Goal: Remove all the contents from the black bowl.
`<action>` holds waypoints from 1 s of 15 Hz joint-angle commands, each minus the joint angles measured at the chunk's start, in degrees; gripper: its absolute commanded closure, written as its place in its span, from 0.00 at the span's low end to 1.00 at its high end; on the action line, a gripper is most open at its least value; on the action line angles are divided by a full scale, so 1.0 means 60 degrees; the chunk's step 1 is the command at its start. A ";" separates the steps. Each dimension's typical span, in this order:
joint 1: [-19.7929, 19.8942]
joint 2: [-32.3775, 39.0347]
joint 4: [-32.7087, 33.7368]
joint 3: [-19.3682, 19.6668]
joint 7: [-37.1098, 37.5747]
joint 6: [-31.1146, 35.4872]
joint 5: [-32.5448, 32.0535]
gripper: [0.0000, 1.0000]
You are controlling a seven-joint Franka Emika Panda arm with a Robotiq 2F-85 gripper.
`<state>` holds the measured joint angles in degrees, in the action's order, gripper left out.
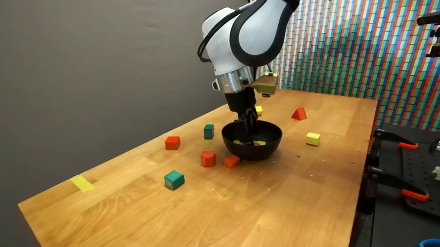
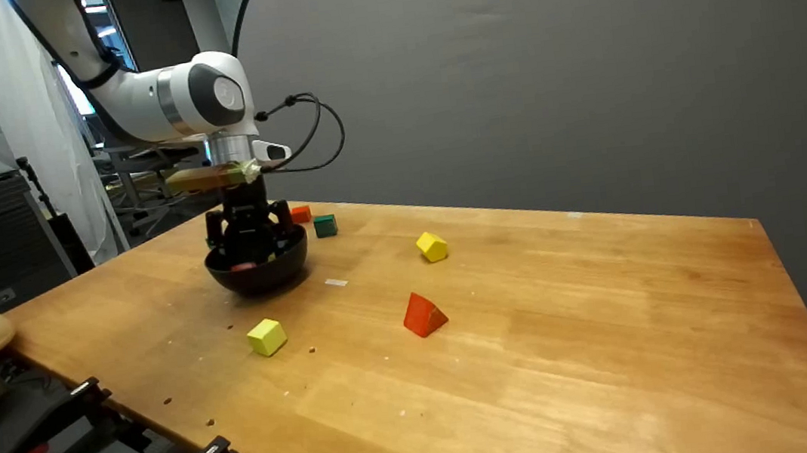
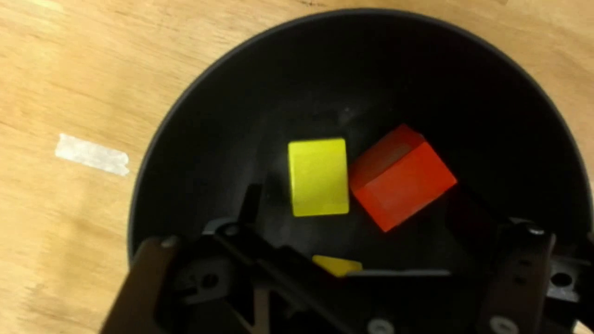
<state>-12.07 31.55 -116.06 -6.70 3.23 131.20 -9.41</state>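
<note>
The black bowl (image 1: pixel 255 152) stands on the wooden table, its round rim only partly visible in the wrist view. Among its contents are a yellow block (image 3: pixel 319 177) and a red block (image 3: pixel 406 183), side by side at the bottom. A second yellow block (image 3: pixel 336 265) lies lower in that view, partly covered by the gripper's parts. My gripper (image 3: pixel 362 204) points down into the bowl with its fingers wide apart, one to each side of these blocks. It is open and grips nothing. In an exterior view the bowl wall hides the tips of my gripper (image 2: pixel 252 247).
Around the bowl several loose blocks lie on the table, including red blocks (image 1: pixel 208 159), green blocks (image 1: pixel 174 180), a pale yellow block (image 2: pixel 267 337), a yellow block (image 2: pixel 432 247) and a red wedge (image 2: pixel 424 315). Yellow tape (image 1: pixel 82 183) and white tape (image 3: pixel 92 154) are stuck on the tabletop.
</note>
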 commanded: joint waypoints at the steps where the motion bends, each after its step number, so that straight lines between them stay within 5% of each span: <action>1: -0.0324 -0.0453 -0.0286 0.0101 0.0180 -0.0898 -0.0262 0.00; 2: -0.0422 -0.0487 -0.0322 0.0147 0.0349 -0.1165 -0.0371 0.05; 3: -0.0438 -0.0504 -0.0357 0.0123 0.0384 -0.1345 -0.0375 0.26; 5: -0.0392 -0.0476 -0.0376 0.0085 0.0285 -0.1379 -0.0416 0.30; 13: 0.0062 -0.0426 -0.0720 -0.0194 -0.0578 0.0744 0.0023 0.92; 15: 0.0157 -0.0575 -0.0912 -0.0251 -0.0736 0.1152 0.0165 0.96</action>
<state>-12.74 29.94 -118.69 -7.00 1.50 133.40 -10.27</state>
